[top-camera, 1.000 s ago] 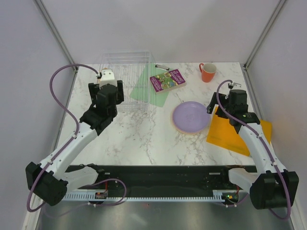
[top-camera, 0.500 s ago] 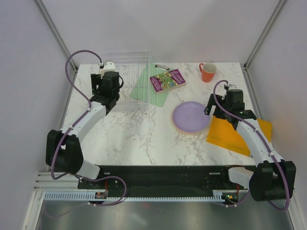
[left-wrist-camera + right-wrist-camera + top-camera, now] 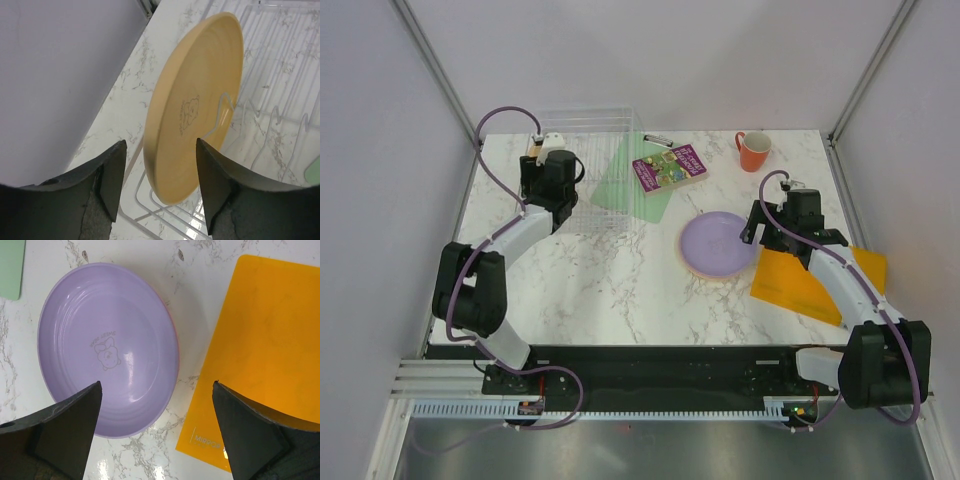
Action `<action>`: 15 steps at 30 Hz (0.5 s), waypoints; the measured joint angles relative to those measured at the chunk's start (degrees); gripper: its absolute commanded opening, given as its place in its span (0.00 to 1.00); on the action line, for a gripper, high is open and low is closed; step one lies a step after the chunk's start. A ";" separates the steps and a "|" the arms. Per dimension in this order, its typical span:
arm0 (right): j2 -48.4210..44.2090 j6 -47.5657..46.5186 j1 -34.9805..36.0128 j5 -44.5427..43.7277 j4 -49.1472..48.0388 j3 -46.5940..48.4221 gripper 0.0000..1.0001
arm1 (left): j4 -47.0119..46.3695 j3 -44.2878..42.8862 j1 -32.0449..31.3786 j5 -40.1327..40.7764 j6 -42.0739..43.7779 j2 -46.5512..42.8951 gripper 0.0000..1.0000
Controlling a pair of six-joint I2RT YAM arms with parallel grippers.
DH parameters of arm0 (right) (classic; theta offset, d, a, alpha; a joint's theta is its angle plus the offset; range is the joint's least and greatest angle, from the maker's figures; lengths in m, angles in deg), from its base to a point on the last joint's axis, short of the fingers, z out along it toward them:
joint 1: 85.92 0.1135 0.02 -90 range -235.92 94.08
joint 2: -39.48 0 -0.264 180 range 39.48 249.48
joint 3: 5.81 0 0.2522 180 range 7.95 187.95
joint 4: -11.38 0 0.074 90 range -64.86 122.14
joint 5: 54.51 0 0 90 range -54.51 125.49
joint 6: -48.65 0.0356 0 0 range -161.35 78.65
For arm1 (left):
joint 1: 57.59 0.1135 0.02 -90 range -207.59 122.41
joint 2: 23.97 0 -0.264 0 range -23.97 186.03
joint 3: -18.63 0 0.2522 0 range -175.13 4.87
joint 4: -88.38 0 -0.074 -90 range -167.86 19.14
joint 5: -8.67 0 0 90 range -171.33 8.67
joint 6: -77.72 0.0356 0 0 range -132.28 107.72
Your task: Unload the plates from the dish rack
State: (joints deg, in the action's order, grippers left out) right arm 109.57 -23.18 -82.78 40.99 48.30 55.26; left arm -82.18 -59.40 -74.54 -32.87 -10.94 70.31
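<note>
A yellow-orange plate (image 3: 195,110) stands on edge between the thin ribs of the clear dish rack (image 3: 280,100), which sits at the table's back left (image 3: 590,175). My left gripper (image 3: 160,144) straddles this plate's lower rim, open, with a gap showing on each side. From above, the left gripper (image 3: 556,172) is over the rack's left end. The lilac plate (image 3: 107,347) lies flat on the table (image 3: 720,243), with a pink rim (image 3: 176,342) showing under it. My right gripper (image 3: 157,385) hangs open above that plate's right edge, holding nothing (image 3: 775,225).
An orange sheet (image 3: 810,275) lies right of the lilac plate. A pale green sheet (image 3: 630,180) and a book (image 3: 669,167) lie beside the rack. An orange mug (image 3: 753,150) stands at the back right. Walls close in the table on both sides.
My left arm has stretched back over the rack's left end and its jaws have narrowed around the yellow-orange plate. The right gripper has drifted slightly left, still wide open.
</note>
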 measured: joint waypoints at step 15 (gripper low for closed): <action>0.37 0.00 0.00 2.16 -0.48 -0.04 0.98 | -5.16 0.81 0.07 5.53 5.01 0.09 0.02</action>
State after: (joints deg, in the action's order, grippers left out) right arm 109.94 -23.18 -82.78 43.15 47.82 55.21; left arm -87.33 -58.59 -74.47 -27.34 -5.93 70.40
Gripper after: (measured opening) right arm 0.982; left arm 0.045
